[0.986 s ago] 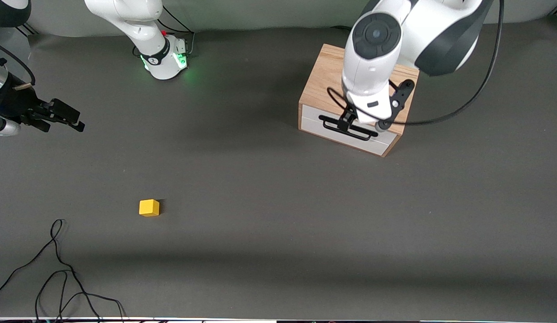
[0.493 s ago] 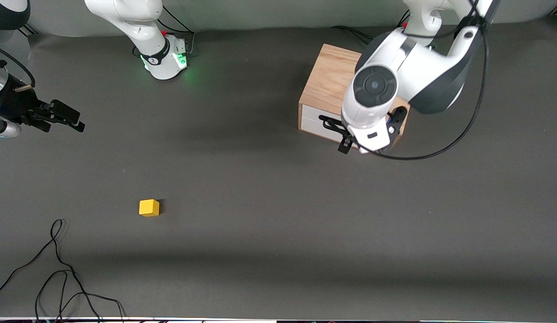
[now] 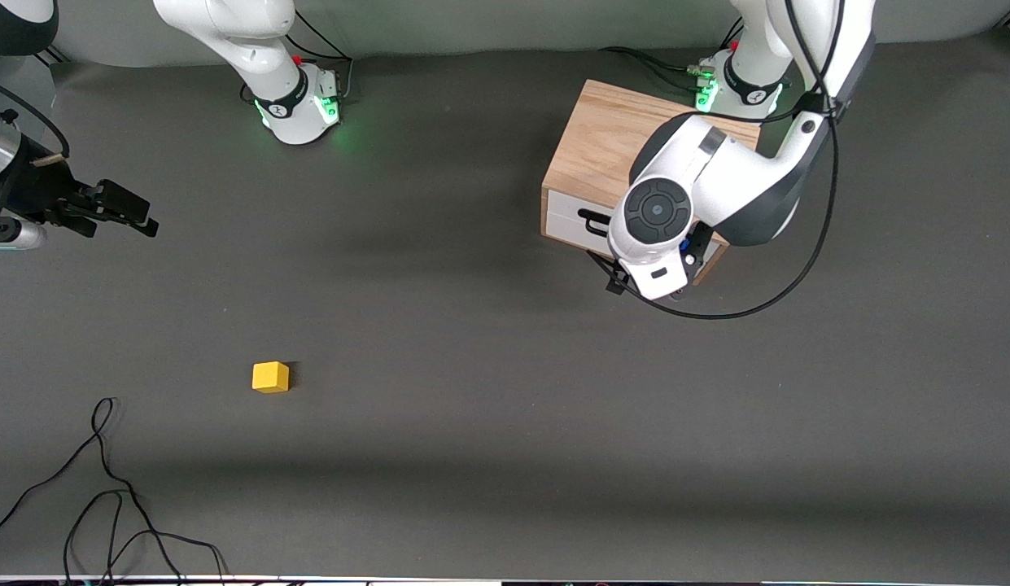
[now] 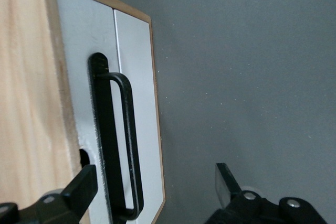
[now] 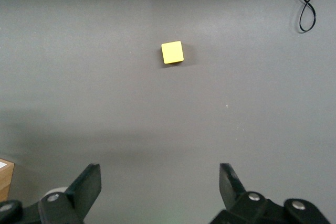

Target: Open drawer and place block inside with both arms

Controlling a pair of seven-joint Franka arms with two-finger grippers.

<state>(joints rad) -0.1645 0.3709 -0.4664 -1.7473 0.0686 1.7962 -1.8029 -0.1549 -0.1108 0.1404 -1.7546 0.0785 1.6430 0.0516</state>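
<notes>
**Front view.** Take the middle of the table (image 3: 505,505) as the middle of a clock. The wooden box (image 3: 602,138) sits at about 1 o'clock. Its drawer (image 3: 571,226) is shut. The left end effector (image 3: 644,286) is still well above the table, right in front of the drawer, and the arm hides most of the handle (image 3: 590,218). The block (image 3: 270,377) lies on the table between 8 and 9 o'clock, well apart from the box. The right end effector (image 3: 134,213) hangs over the table's edge between 9 and 10 o'clock, and that arm waits. A black cable (image 3: 106,488) lies nearer the camera than the block.

**Left wrist view.** The left end effector's fingers (image 4: 79,187) are spread wide and hold nothing. The black handle shows between them, but they are not squeezing it. If they close too high or off to one side, they may miss the thin bar or slip off it. The box looks light, so a crooked pull might drag the whole box and leave the drawer shut.

**Right wrist view.** The right end effector is wide open and empty too. The block is small and far from it. A pinch on its corners might make it pop out and roll. If the drawer opens only a little, the block could hit the front and fall outside.
</notes>
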